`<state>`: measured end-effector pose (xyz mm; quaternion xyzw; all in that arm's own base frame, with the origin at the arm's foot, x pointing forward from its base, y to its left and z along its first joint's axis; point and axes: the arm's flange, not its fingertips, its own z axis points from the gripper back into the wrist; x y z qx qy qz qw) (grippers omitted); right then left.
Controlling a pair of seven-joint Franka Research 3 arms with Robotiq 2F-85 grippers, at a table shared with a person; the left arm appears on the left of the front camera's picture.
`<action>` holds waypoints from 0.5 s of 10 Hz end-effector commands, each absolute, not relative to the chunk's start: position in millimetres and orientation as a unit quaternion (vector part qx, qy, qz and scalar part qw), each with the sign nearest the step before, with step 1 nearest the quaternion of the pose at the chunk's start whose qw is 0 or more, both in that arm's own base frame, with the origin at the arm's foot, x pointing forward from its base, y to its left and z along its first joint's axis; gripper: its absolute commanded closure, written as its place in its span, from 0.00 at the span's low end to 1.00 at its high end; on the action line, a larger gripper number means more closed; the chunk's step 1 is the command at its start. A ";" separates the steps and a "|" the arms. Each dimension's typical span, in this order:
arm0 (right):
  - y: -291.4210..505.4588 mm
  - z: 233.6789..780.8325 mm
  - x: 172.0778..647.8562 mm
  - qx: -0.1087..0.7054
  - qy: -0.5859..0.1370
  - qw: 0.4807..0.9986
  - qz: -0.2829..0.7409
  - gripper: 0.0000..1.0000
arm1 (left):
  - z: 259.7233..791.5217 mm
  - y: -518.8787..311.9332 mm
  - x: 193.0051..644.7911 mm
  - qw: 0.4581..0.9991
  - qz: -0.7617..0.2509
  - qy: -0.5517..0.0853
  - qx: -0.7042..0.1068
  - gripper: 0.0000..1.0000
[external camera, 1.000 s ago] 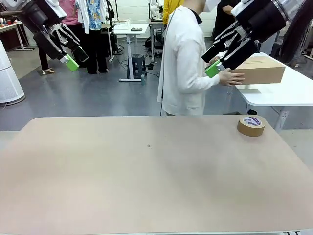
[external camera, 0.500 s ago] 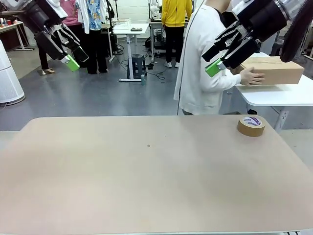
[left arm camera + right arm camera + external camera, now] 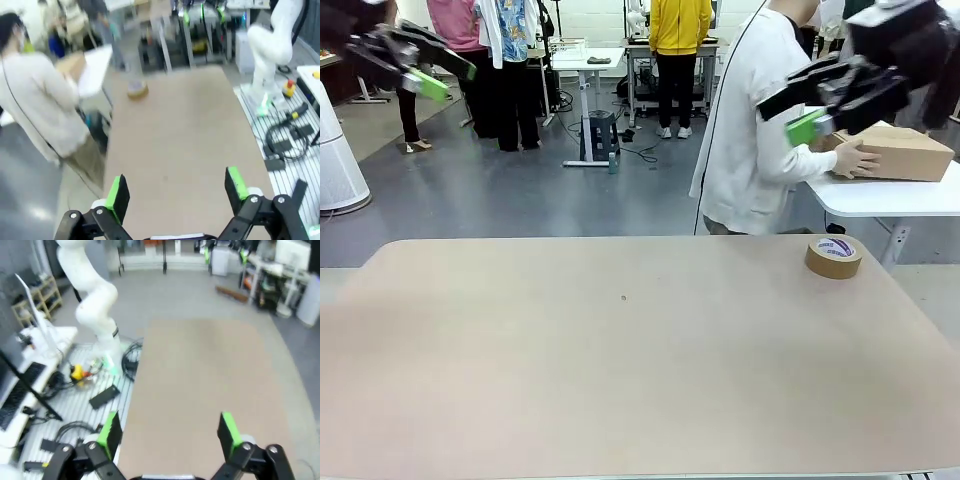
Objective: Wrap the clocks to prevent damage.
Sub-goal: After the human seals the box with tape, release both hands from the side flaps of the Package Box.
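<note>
In the front view the tan table [image 3: 620, 360] lies bare but for a brown tape roll [image 3: 833, 256] lying flat near its far edge at about two o'clock from the table's middle. The left gripper [image 3: 425, 65] hangs high at ten o'clock, well above the table, jaws spread and holding nothing. The right gripper [image 3: 812, 105] hangs high at two o'clock, jaws likewise spread and empty, in front of a person in a white top [image 3: 750, 130] standing just beyond the far edge. That person's hand [image 3: 855, 158] rests on a brown cardboard box [image 3: 892, 152] on a white side table [image 3: 890, 195] at two o'clock. No wrapped clocks can be made out on the table in these pictures. In the left wrist view the left gripper's green-padded fingers [image 3: 117, 196] stand wide apart over the table surface, with the tape roll at eleven o'clock, the person at nine o'clock, and the other white arm at one o'clock. In the right wrist view the right gripper's fingers [image 3: 227, 432] stand wide apart above the bare tabletop, nothing between them, with a white arm [image 3: 92, 295] at ten o'clock; this picture is blurred.
</note>
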<state>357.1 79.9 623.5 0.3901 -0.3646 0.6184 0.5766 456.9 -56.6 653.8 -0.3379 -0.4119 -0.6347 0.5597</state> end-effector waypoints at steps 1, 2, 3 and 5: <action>38.2 603.4 360.8 0.436 -0.414 0.530 0.597 0.00 | 626.7 -11.4 435.8 0.546 -0.591 -0.442 -0.396 0.00; 19.1 595.0 357.6 0.425 -0.438 0.538 0.582 0.00 | 617.4 12.8 431.4 0.581 -0.555 -0.445 -0.395 0.00; 5.5 583.8 353.9 0.420 -0.446 0.540 0.578 0.00 | 610.5 34.4 430.0 0.604 -0.523 -0.443 -0.408 0.00; -22.8 565.1 344.1 0.399 -0.460 0.550 0.571 0.00 | 595.1 65.9 419.8 0.644 -0.489 -0.415 -0.417 0.00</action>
